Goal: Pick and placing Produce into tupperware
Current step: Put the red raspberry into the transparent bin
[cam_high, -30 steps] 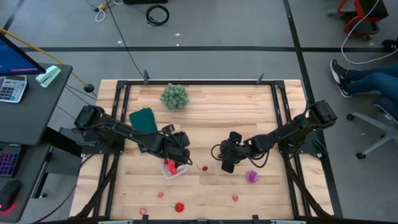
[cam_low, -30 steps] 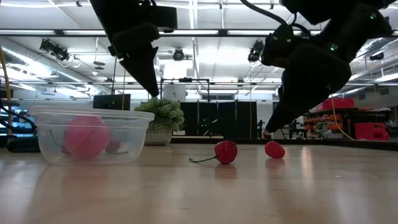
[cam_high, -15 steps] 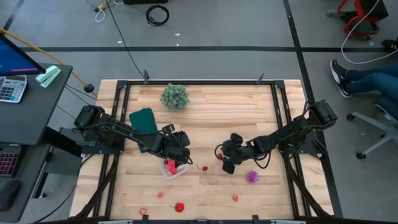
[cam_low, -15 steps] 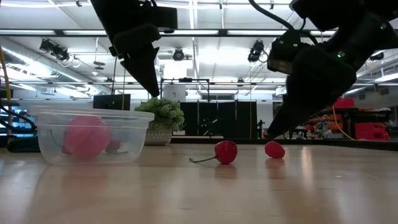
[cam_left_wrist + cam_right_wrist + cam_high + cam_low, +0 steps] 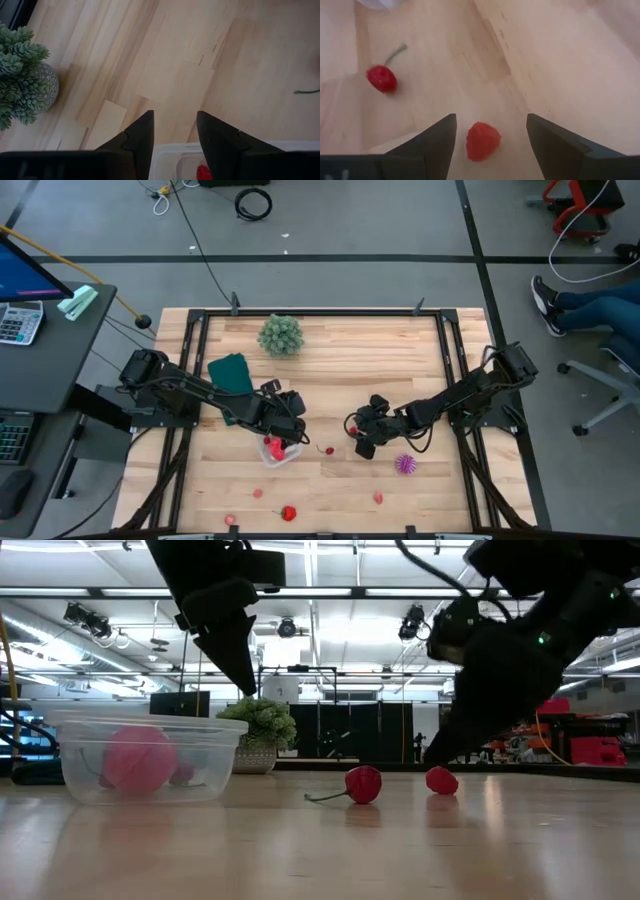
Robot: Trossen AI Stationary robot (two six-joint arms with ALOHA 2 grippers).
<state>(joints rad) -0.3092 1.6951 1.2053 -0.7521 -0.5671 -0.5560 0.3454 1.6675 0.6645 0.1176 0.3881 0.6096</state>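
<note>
The clear tupperware [image 5: 281, 451] sits on the table left of centre with a pink ball [image 5: 139, 760] and a red piece [image 5: 202, 172] inside. My left gripper [image 5: 175, 116] hangs open just above its far rim [image 5: 220, 148], touching nothing. My right gripper [image 5: 491, 120] is open and low over the table right of centre. Its fingers stand on either side of a small red produce piece [image 5: 482, 141] without touching it. A stemmed red cherry [image 5: 381, 78] lies between that piece and the tupperware. The spiky purple piece [image 5: 405, 464] rests near the right gripper.
A bushy pale-green plant [image 5: 281, 335] stands near the far edge, with a dark green flat piece [image 5: 231, 372] beside the left arm. More small red and pink produce [image 5: 289, 513] [image 5: 378, 498] [image 5: 257, 493] lies along the near edge. A seated person's legs [image 5: 590, 305] show off the table's right.
My right gripper has settled a little lower around the small red piece, staying open. The left gripper and all the produce have kept still.
</note>
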